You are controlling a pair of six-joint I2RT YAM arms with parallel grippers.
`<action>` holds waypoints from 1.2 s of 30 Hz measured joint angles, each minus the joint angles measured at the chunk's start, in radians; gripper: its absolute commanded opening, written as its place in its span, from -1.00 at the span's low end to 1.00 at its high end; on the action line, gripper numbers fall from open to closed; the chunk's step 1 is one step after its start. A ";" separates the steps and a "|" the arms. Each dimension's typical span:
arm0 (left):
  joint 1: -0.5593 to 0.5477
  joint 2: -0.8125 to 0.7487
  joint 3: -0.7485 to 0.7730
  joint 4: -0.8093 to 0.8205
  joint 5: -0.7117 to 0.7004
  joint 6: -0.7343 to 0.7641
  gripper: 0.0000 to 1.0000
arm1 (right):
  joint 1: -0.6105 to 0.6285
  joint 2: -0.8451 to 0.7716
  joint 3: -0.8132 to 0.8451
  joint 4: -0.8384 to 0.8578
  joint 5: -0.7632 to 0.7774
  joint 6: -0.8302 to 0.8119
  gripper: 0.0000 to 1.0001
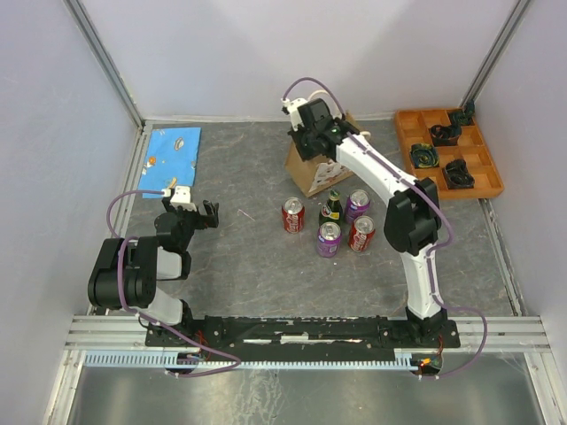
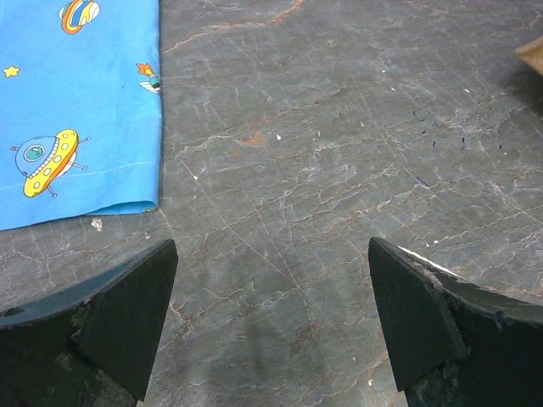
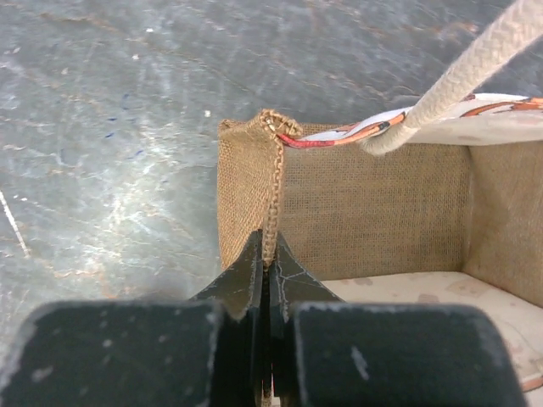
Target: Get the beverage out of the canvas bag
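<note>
Top view: white walls box in grey marbled table. Canvas bag mid-rear, cans just in front, orange tray rear right, blue cloth rear left.
Left wrist: left gripper spread wide, holding nothing, over bare table beside cloth.
Right wrist: right gripper pinched tight on bag's wall edge; white handle crosses above rim.

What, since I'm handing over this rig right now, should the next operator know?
The right gripper is shut on the top edge of the canvas bag.
The left gripper is open over the table by the blue cloth.
Four cans and a bottle stand before the bag.
Done: its visible inside holds no drink.
Left: check the rest, let go.
</note>
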 measured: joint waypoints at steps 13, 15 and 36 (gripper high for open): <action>0.000 0.000 0.000 0.000 0.000 0.000 0.99 | 0.054 0.000 -0.018 0.001 0.040 -0.040 0.99; 0.000 0.000 0.000 0.000 0.000 0.000 0.99 | 0.054 0.000 -0.011 0.000 0.047 -0.041 0.99; 0.000 0.000 0.000 0.000 0.000 0.000 0.99 | -0.212 -0.451 -0.251 0.244 0.158 0.017 0.98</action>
